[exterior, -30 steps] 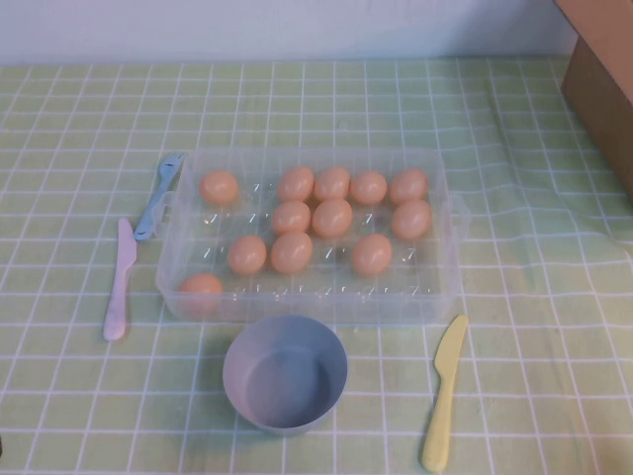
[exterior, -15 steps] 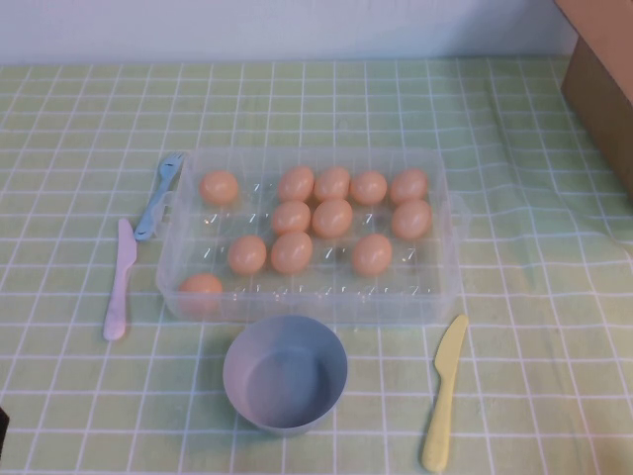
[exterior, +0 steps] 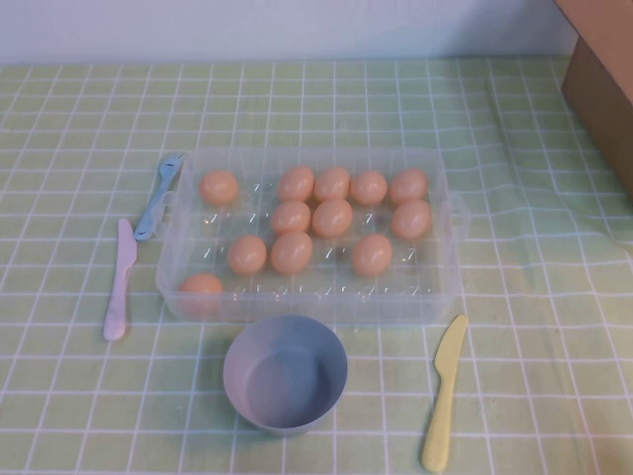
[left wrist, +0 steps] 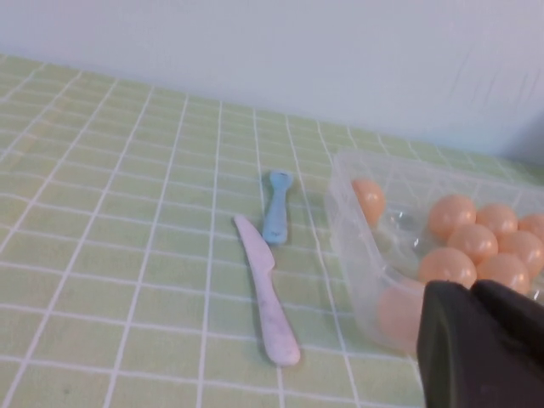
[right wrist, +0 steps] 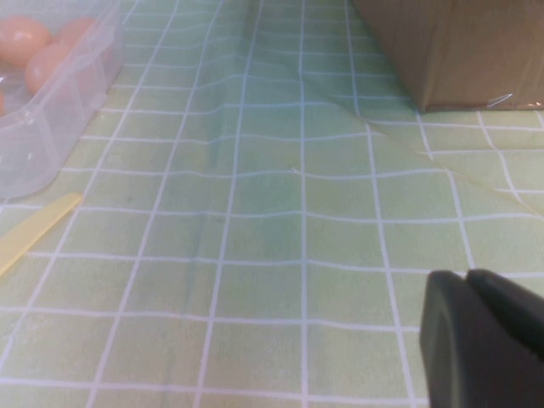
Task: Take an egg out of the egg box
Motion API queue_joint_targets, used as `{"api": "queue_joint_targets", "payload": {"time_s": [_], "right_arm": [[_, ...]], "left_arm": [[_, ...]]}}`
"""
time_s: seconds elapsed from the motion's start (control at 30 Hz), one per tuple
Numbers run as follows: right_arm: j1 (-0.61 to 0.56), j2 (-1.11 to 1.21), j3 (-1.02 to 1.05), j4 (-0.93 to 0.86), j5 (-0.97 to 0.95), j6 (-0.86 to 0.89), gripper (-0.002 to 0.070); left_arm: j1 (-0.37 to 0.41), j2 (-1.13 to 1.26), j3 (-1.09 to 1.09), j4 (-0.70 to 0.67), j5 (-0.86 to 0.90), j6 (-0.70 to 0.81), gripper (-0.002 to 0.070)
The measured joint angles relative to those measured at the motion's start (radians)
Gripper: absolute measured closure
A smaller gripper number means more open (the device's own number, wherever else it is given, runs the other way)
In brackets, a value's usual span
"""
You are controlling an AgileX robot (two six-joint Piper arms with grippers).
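Note:
The clear plastic egg box [exterior: 441,259] stands mid-table and holds several peach-orange eggs; the front-left egg [exterior: 201,287] lies nearest the left side. Neither gripper shows in the high view. In the left wrist view my left gripper [left wrist: 472,289] is shut and empty, held up in front of the table, well short of the egg box [left wrist: 347,223]. In the right wrist view my right gripper [right wrist: 466,276] is shut and empty over bare cloth, well to the right of the egg box [right wrist: 53,102].
A grey-blue bowl [exterior: 285,373] stands in front of the box. A pink knife [exterior: 119,279] and a blue fork [exterior: 158,194] lie to its left, a yellow knife [exterior: 444,390] at front right. A brown cardboard box [exterior: 600,79] sits at the back right.
A dark sliver of my left arm at the high view's lower left edge half a second ago is out of that view now. Nothing on the table has moved.

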State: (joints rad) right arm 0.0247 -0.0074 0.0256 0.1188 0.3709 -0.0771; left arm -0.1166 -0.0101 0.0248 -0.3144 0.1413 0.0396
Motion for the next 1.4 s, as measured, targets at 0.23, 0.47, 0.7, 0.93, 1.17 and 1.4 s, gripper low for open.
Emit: {"api": "queue_joint_targets", "payload": {"time_s": [0.23, 0.47, 0.7, 0.93, 1.17, 1.4], "right_arm": [[0.0, 0.0, 0.0, 0.0, 0.0, 0.0, 0.0694], [0.0, 0.0, 0.0, 0.0, 0.0, 0.0, 0.0694], [0.0, 0.0, 0.0, 0.0, 0.0, 0.0, 0.0694], [0.0, 0.0, 0.0, 0.0, 0.0, 0.0, 0.0694], [0.0, 0.0, 0.0, 0.0, 0.0, 0.0, 0.0694], [0.0, 0.0, 0.0, 0.0, 0.0, 0.0, 0.0694]], "left_arm": [[0.0, 0.0, 0.0, -0.055, -0.067, -0.002, 0.068], [0.0, 0.02, -0.055, -0.077, -0.036, -0.04, 0.0679], [0.0, 0.327, -0.319, -0.072, 0.196, -0.033, 0.068], [0.0, 0.681, -0.574, -0.061, 0.435, 0.121, 0.068], [-0.002, 1.019, -0.853, -0.058, 0.626, 0.272, 0.068], [-0.109, 1.303, -1.093, 0.002, 0.688, 0.296, 0.068]]}}
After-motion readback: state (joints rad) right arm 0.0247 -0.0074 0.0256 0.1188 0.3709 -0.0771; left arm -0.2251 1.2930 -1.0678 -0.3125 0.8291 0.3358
